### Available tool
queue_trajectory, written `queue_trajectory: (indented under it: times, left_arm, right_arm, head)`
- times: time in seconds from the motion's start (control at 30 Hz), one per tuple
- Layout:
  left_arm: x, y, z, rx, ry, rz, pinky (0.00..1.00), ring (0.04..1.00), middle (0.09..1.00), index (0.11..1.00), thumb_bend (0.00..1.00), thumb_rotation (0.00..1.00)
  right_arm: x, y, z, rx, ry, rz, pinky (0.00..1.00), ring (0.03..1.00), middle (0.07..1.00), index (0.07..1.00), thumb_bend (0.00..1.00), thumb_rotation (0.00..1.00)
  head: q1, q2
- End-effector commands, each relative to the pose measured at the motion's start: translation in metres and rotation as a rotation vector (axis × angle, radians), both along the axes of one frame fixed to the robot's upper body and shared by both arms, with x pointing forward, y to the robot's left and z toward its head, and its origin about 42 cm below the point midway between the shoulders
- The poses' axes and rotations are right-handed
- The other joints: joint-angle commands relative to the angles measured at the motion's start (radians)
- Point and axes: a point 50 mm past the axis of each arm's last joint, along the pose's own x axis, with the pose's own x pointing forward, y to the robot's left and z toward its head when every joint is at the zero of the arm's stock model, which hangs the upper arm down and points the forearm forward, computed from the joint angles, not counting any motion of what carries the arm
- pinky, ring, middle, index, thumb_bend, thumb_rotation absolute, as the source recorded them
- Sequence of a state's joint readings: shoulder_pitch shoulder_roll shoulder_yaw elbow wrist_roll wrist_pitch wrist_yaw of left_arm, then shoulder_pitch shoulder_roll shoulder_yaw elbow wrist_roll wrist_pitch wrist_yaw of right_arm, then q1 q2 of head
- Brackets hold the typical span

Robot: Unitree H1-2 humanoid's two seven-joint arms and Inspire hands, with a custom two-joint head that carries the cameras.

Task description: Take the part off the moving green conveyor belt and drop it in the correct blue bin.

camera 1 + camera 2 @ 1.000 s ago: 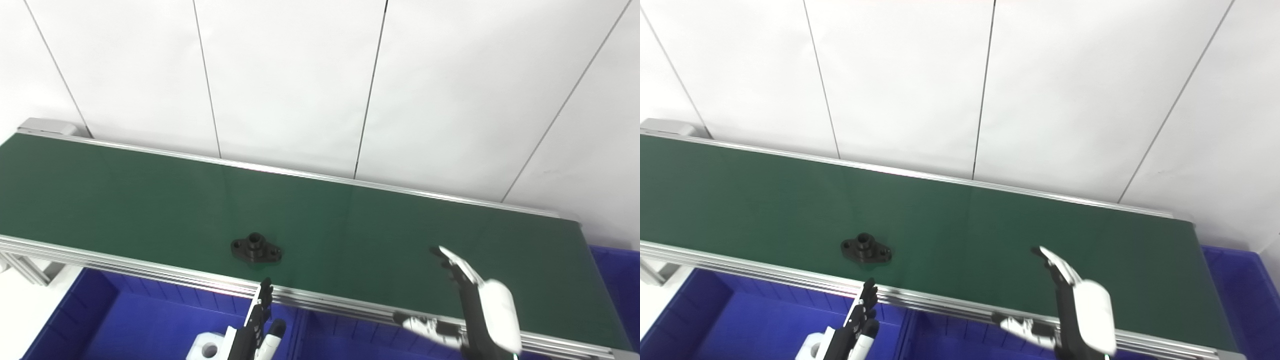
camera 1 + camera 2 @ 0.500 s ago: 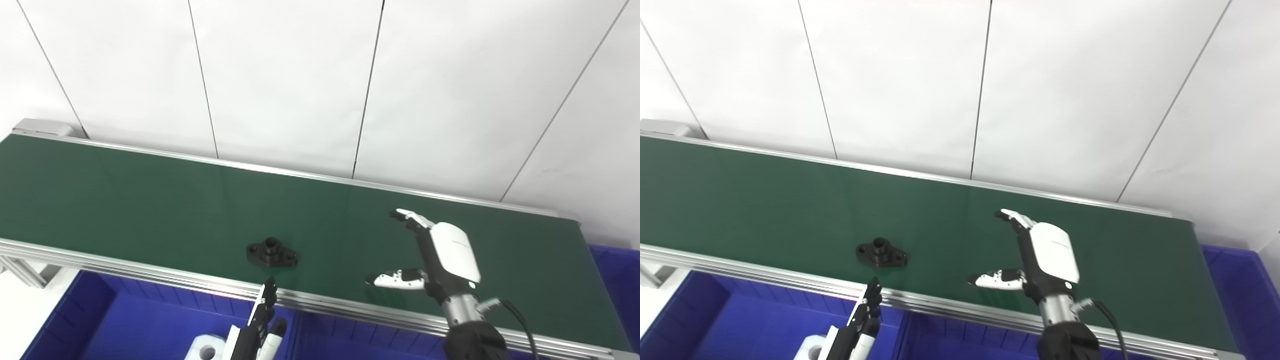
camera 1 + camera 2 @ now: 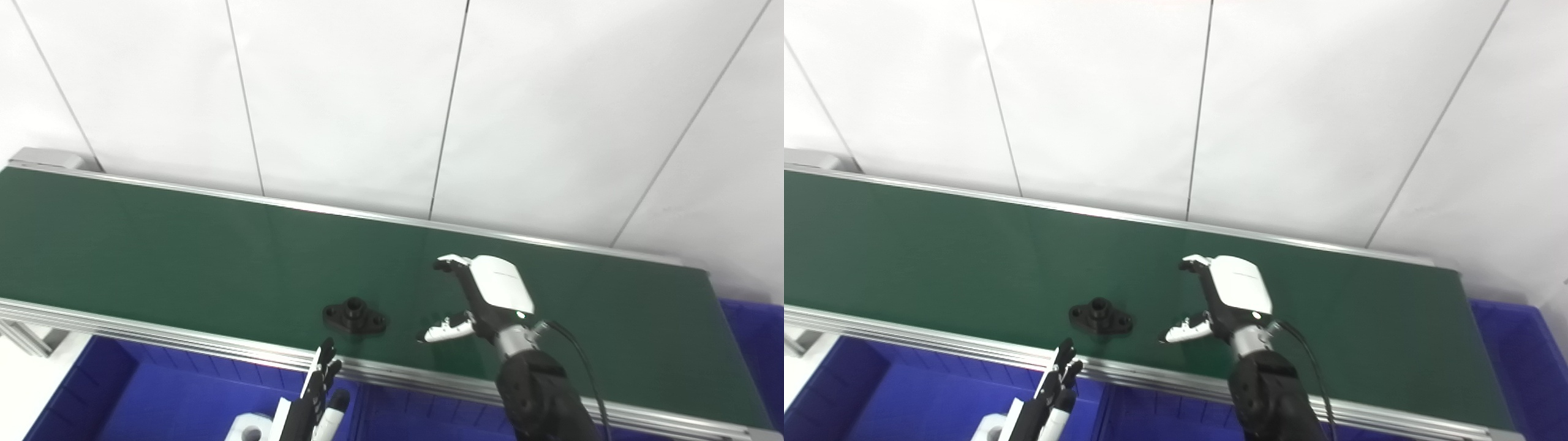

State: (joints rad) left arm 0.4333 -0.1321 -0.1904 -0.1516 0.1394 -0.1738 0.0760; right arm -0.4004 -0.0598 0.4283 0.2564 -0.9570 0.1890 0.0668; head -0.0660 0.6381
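One part (image 3: 354,316) on the conveyor belt (image 3: 153,245), carried nearer, now just left of right hand (image 3: 471,300) | hand advanced over belt, fingers spread, empty | left hand (image 3: 315,398) idle, state unclear | grasp imminent.

Factory-style test cell, green conveyor belt (image 3: 184,245), blue bins (image 3: 153,398), white panel wall (image 3: 343,92)

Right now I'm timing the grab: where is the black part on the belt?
The black part lies near the green belt's front edge, left of the open right hand, not touching it.
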Motion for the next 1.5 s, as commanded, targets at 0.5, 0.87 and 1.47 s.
queue_trajectory:
  times: [0.5,0.87,1.47]
  left_arm:
    - [0.001,-0.022,0.019,-0.077,-0.065,0.016,1.00,0.961,0.962,1.000,0.54,0.94]
    - [-0.003,-0.025,0.025,-0.082,-0.065,0.024,1.00,0.933,0.920,1.000,0.55,0.92]
    - [-0.009,-0.017,0.030,-0.058,-0.063,0.018,1.00,0.908,0.922,1.000,0.55,0.93]
  right_arm:
    - [0.010,0.038,0.009,-0.042,-0.040,0.036,0.57,0.667,0.728,0.743,0.98,0.27]
    - [0.001,0.033,-0.017,-0.085,0.045,0.023,0.32,0.405,0.498,0.646,0.95,0.25]
    - [-0.005,-0.010,-0.071,-0.220,0.129,-0.047,0.16,0.229,0.328,0.489,0.52,0.13]
  head:
    - [0.014,0.012]
    - [0.026,0.036]
    - [0.007,0.061]
